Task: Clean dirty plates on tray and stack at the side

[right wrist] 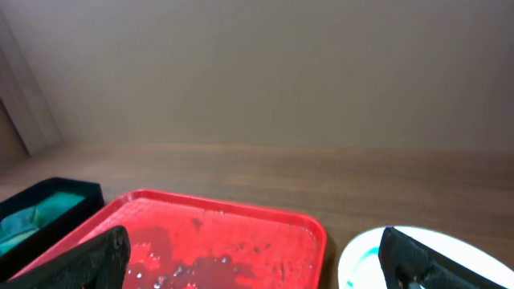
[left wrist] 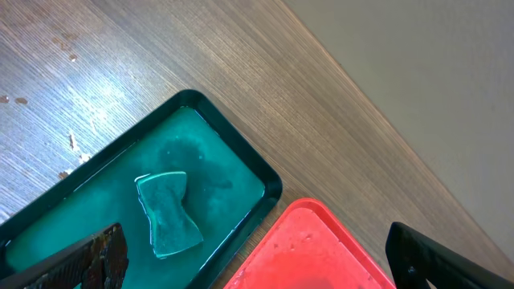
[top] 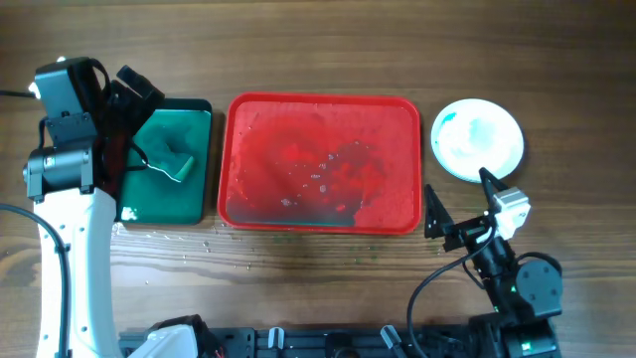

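The tray (top: 318, 164) lies wet mid-table, bare of plates; the plates (top: 478, 140) show as one white disc just right of it. We judge them stiff, light and slick: pinch the rim. Left gripper (top: 132, 124) and right gripper (top: 457, 184) stand fingers apart, empty

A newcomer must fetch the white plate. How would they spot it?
Find the big red tray mid-table. Past its right end lies the white plate: the only round thing, teal-smeared, unlike the rectangular green tray at the left end.
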You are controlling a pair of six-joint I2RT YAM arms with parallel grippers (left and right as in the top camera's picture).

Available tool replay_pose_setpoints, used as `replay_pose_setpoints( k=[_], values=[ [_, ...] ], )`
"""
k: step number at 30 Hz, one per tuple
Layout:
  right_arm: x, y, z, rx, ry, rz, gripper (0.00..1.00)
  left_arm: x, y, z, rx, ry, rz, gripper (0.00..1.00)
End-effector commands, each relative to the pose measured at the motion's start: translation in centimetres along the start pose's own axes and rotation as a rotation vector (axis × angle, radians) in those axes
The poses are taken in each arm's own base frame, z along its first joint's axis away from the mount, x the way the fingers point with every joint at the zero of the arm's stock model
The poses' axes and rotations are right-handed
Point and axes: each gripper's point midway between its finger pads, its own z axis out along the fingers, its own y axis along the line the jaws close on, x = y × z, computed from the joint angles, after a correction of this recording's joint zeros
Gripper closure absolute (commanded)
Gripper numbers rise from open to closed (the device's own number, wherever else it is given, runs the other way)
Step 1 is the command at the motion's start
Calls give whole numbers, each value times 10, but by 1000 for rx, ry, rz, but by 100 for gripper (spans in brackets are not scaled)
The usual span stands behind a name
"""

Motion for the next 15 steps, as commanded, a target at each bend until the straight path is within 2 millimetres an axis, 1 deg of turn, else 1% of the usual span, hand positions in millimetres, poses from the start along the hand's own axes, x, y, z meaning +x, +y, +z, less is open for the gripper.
replay_pose_setpoints(
  k=[1,5,9,11,15],
  values=[
    [12,1,-2,-22,-34,-25,0,1,-2,0,7,3,0,0],
    [22,1,-4,-23,-41,-27,0,1,-2,0,7,3,0,0],
    [25,0,-4,-22,-32,-26,0,1,-2,0,7,3,0,0],
    [30,-1,-4,-19,-9,-20,0,1,-2,0,7,3,0,0],
    [31,-1,-4,-19,-6,-19,0,1,-2,0,7,3,0,0]
  ],
)
